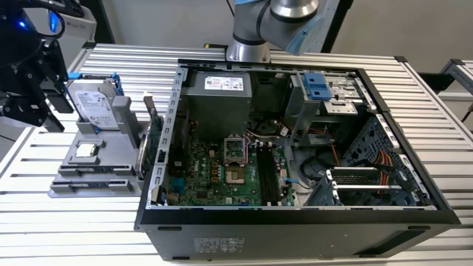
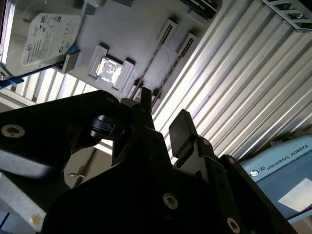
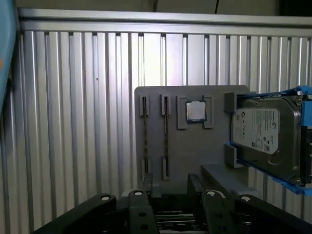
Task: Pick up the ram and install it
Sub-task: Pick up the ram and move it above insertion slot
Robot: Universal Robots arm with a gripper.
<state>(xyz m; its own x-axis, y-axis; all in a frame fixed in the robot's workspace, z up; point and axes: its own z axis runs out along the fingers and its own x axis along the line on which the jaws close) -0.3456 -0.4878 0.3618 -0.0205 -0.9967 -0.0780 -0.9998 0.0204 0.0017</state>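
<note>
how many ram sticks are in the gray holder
2. Both stand on edge in neighbouring slots of the gray holder: one ram stick by the holder's side edge, the other between it and the processor. The gripper hides the holder's near edge.

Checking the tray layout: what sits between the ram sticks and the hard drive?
In the first wrist view, a square processor chip sits in its recess on the gray tray, between the ram sticks and the hard drive.
</note>
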